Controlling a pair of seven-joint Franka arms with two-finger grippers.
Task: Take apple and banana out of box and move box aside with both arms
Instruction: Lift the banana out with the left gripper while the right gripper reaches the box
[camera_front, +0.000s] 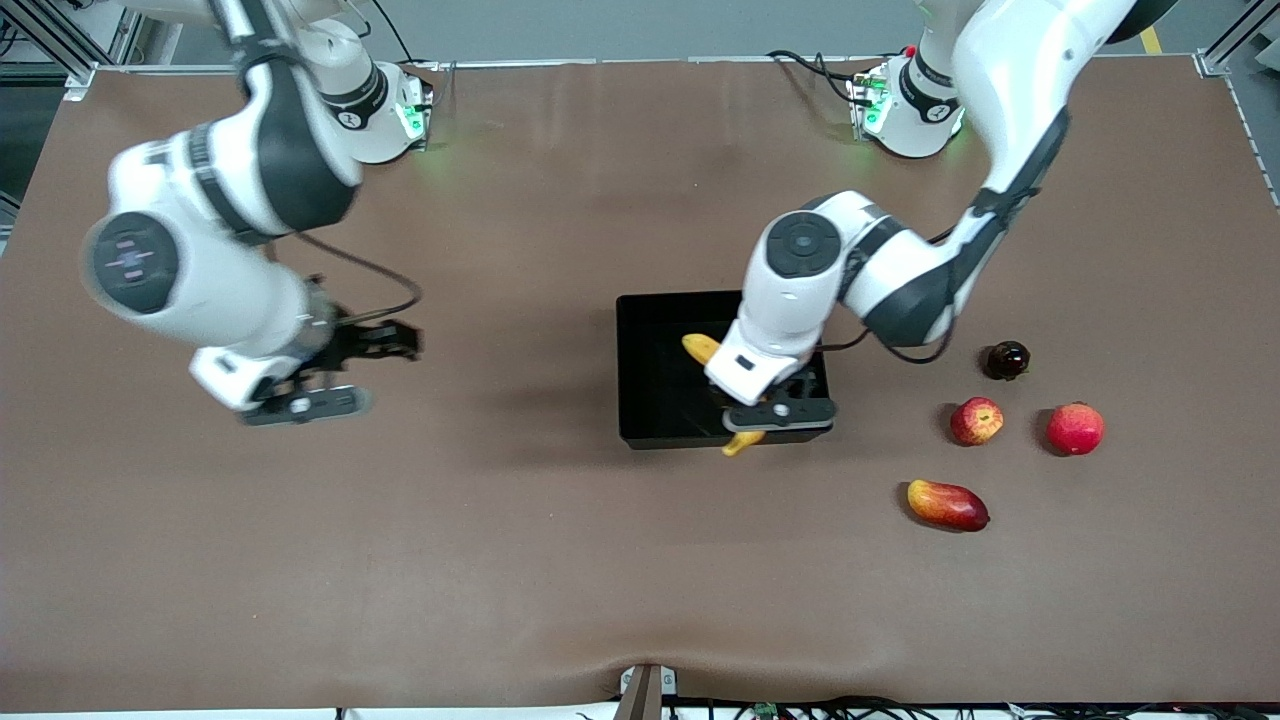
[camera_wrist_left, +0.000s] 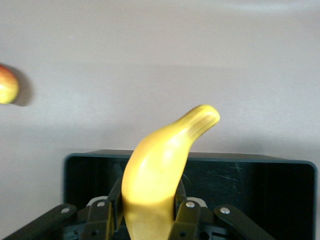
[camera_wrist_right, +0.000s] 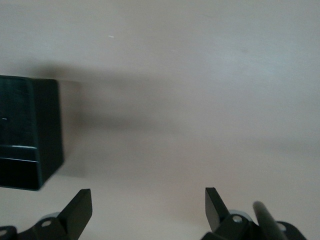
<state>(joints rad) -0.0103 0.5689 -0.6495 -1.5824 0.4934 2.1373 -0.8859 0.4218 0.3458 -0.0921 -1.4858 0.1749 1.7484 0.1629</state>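
The black box (camera_front: 655, 395) lies at the middle of the table. My left gripper (camera_front: 772, 412) hangs over the box's end toward the left arm, shut on the yellow banana (camera_front: 701, 347). One banana tip pokes out past the box's front wall. The left wrist view shows the banana (camera_wrist_left: 160, 170) clamped between the fingers (camera_wrist_left: 192, 217), with the box (camera_wrist_left: 280, 187) below it. A red apple with yellow streaks (camera_front: 977, 420) sits on the table toward the left arm's end. My right gripper (camera_front: 335, 375) hovers open and empty over bare table toward the right arm's end; in its wrist view the right gripper (camera_wrist_right: 148, 206) has the box (camera_wrist_right: 25, 130) off to one side.
Beside the streaked apple lie a redder apple (camera_front: 1075, 428), a dark round fruit (camera_front: 1007, 360) and, nearer the front camera, an elongated red-yellow fruit (camera_front: 947, 504). One fruit (camera_wrist_left: 7, 84) shows at the left wrist view's edge. Brown mat covers the table.
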